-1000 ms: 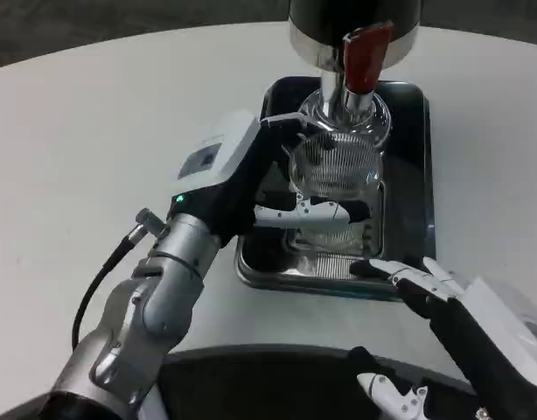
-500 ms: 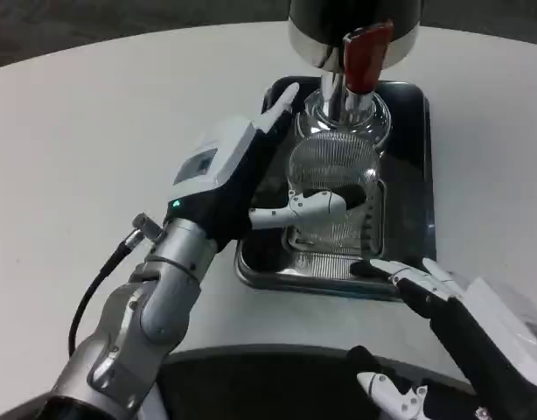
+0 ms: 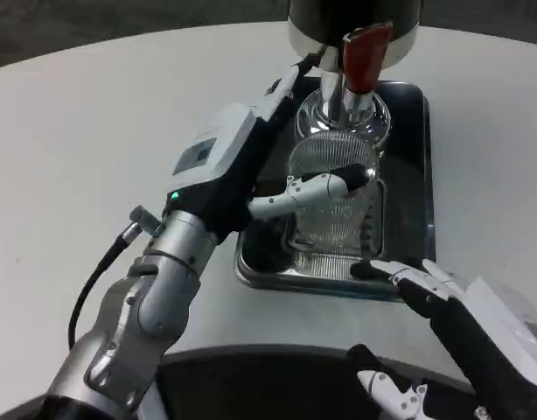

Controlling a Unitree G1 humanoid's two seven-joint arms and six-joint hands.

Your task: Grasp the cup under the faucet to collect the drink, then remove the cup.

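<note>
So the left hand [image 3: 251,166] has opened its fingers at the left side of the glass cup [image 3: 337,188] over the last second. Its thumb [image 3: 317,186] now lies across the front of the cup, and the other fingers reach up past the far side toward the dispenser [image 3: 354,26]. A second ago it was wrapped lower and closer in; now it looks looser and stretched out. It isn't gripping the glass now, though honestly I can't tell whether it's still resting against it.

The cup hasn't gone anywhere: upright in the dark metal tray [image 3: 413,175], right under the faucet with the red tap handle [image 3: 365,54]. Can't see if any drink is in it.

The right hand [image 3: 452,306] sits low by the near edge of the tray, fingers spread, holding nothing, same spot as before.

My read: the left hand is letting go of the cup, which is still on the tray. The white table [image 3: 94,122] carries it all.
</note>
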